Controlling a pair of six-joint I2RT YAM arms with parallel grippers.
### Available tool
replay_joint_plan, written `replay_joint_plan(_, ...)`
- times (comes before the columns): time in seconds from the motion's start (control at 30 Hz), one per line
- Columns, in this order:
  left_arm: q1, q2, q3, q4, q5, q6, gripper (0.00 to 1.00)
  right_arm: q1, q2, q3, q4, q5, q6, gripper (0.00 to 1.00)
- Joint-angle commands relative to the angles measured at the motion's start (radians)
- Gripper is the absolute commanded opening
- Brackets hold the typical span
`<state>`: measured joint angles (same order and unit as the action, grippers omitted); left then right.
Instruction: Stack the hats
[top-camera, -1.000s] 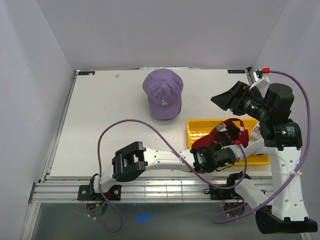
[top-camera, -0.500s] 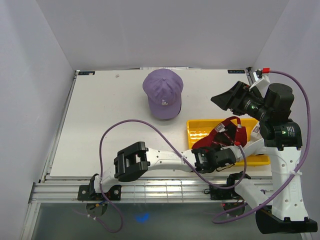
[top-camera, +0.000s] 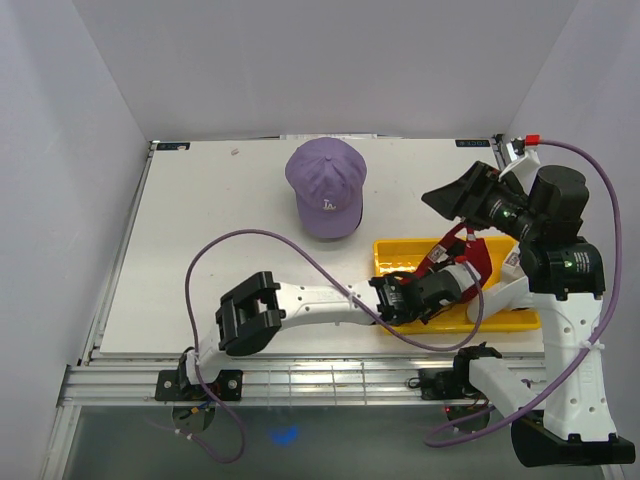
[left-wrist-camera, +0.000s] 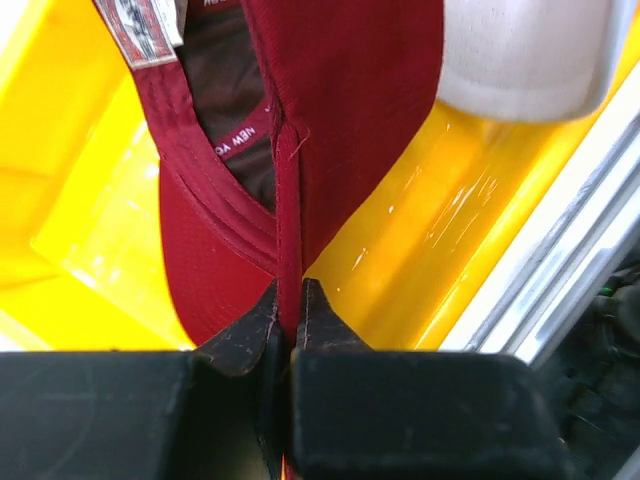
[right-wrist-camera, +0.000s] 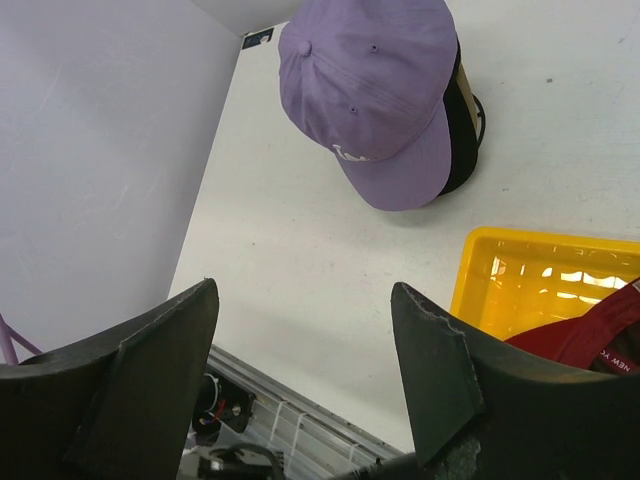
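The lavender hat (top-camera: 325, 185) sits at the back middle of the table on top of a black hat and a tan hat, whose edges show in the right wrist view (right-wrist-camera: 463, 120). My left gripper (top-camera: 448, 283) is shut on the edge of the red hat (top-camera: 458, 255), which hangs over the yellow tray (top-camera: 398, 252). In the left wrist view the jaws (left-wrist-camera: 290, 300) pinch a red seam (left-wrist-camera: 330, 120). A white hat (left-wrist-camera: 530, 50) lies in the tray beside it. My right gripper (top-camera: 445, 197) is open and empty, raised above the table's right side.
The yellow tray stands at the front right near the table's edge (left-wrist-camera: 80, 250). The left arm's purple cable (top-camera: 260, 245) loops over the front middle of the table. White walls enclose the left, back and right.
My left gripper has drawn back to the left and risen a little, taking the red hat with it. The hat now hangs more upright. The right arm has not moved.
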<state>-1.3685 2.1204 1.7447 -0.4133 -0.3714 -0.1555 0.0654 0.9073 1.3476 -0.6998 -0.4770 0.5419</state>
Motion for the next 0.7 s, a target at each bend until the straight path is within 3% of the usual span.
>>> replay_joint_plan(0.0,0.066,-0.181,-0.048,0.091,0.133,-0.098,0.00,-0.004,0.008,0.061,0.036,-0.018,-0.008,0.75)
replay_joint_plan(0.47,0.226,-0.390,-0.234,0.296,0.474,-0.306,0.00,-0.006,0.051,0.174,0.048,-0.028,0.023,0.75)
replay_joint_plan(0.67,0.405,-0.453,-0.241,0.401,0.640,-0.466,0.00,-0.006,0.107,0.277,0.059,-0.048,0.050,0.76)
